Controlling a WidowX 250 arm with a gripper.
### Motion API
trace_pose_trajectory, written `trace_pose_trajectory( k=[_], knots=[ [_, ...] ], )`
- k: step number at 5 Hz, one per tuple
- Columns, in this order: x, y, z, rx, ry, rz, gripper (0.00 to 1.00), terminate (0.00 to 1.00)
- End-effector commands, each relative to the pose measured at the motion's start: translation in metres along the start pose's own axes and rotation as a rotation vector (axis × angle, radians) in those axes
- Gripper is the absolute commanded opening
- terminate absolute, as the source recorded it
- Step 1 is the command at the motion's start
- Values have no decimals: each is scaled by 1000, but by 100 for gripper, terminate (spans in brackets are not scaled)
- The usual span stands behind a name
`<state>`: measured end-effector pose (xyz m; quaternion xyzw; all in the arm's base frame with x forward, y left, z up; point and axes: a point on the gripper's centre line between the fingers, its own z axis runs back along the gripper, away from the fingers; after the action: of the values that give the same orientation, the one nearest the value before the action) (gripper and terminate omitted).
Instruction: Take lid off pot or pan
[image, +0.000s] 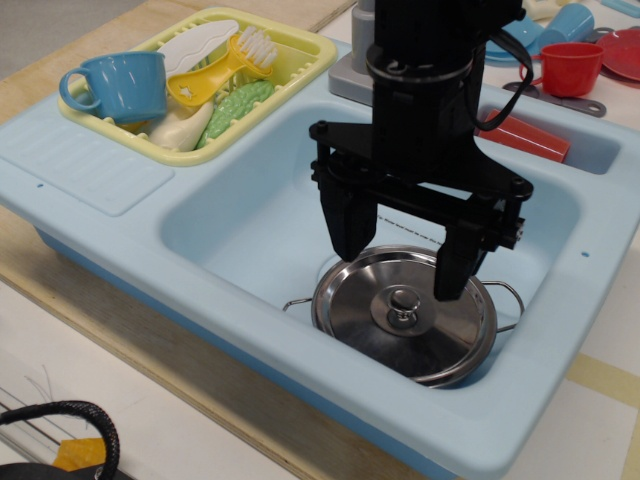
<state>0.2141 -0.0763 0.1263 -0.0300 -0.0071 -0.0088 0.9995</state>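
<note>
The lid (400, 312) is a shiny steel disc with a small round knob (404, 303) at its centre. It lies flat on the pot, whose thin wire loop handles (508, 298) stick out at left and right. Pot and lid sit in the front part of the light blue toy sink (230, 225). My black gripper (397, 262) hangs straight above the lid, jaws open wide and empty. The left fingertip is at the lid's far left rim, the right fingertip (452, 285) over the lid right of the knob. The pot body is mostly hidden under the lid.
A yellow drying rack (300, 62) at the back left holds a blue cup (125, 85), a yellow brush and green and white pieces. A red cup (570, 68), a red block (525, 138) and a grey faucet base stand behind the sink. The wooden table edge runs along the front.
</note>
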Motion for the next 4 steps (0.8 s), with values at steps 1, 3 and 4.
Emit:
trace_pose_trajectory(
  k=[1,3,4],
  knots=[
    [0,0,0,0,0,0,100,0],
    [-3,-4,-15,-15,5,19,100,0],
    [-5,-3,-21,-28,-7,21,100,0]
  ],
)
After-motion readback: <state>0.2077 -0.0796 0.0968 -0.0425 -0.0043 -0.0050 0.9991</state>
